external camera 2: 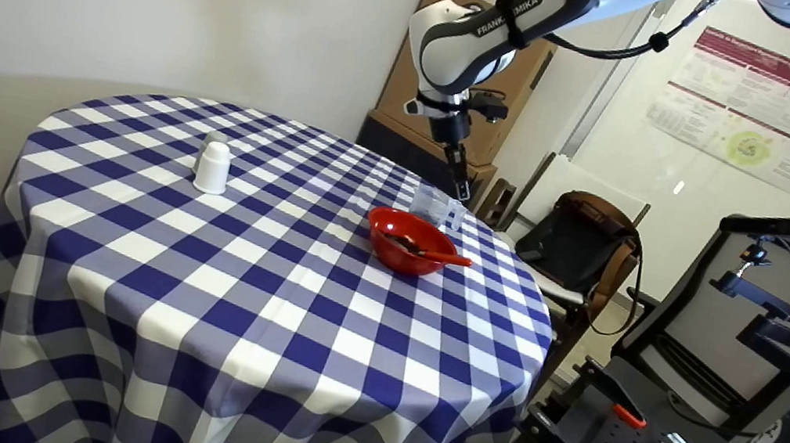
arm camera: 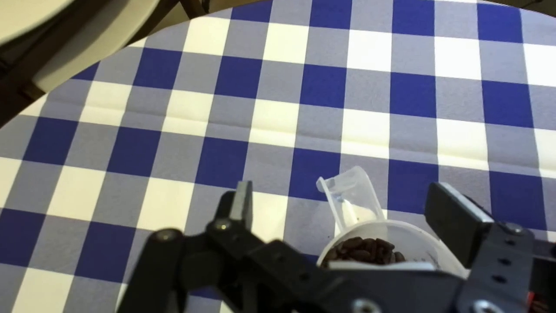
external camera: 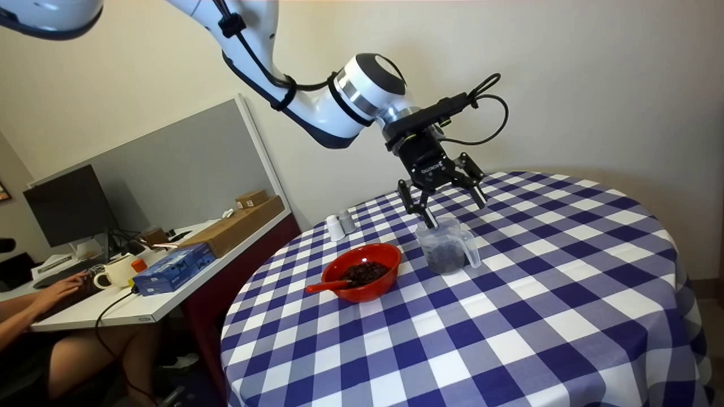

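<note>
The end effector point(external camera: 457, 213) stood wide, its jaws spread close over a translucent measuring cup point(external camera: 444, 255); whether they touched its rim could not be told. The cup stood upright on the cloth-covered counter point(external camera: 543, 333) and held dark brown bean-like pieces point(arm camera: 365, 251). In an exterior view it was near the counter edge beside a chair point(external camera 2: 555, 185) bearing a black bag point(external camera 2: 570, 241). Just beside the cup sat a red bowl point(external camera: 367, 294) of dark contents point(external camera: 367, 272), a red-handled utensil point(external camera: 325, 286) leaning over its rim. Farther off, a white shaker point(external camera: 335, 228) and a grey shaker point(external camera: 347, 221) stood close together near the counter edge toward the wall point(external camera: 565, 102).
</note>
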### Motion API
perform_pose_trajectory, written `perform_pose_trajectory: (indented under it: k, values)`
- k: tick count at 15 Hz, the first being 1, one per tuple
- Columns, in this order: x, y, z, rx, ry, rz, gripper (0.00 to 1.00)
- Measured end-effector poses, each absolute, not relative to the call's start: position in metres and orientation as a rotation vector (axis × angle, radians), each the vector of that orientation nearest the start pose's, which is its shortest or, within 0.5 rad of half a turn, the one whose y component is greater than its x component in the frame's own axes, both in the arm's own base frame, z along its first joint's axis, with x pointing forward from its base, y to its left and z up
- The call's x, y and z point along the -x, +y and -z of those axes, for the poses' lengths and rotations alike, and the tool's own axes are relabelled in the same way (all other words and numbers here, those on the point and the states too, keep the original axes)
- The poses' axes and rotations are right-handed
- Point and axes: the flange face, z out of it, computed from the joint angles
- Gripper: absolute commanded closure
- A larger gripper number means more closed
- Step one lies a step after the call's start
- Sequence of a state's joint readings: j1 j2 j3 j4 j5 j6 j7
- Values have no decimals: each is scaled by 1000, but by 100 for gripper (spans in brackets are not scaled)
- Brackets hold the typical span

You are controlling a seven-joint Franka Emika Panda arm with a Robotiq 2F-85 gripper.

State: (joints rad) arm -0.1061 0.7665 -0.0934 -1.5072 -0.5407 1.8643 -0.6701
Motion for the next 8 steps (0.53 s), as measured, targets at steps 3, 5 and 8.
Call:
perform_pose_trajectory:
  k: [3, 5, 8]
  values:
    - [-654, -166, -197, 3049, -1280, -986, 0]
    - [-655, -169, -197, 3023, -1330, -953, 0]
    - [-657, -171, -195, 2974, -1410, -891, 0]
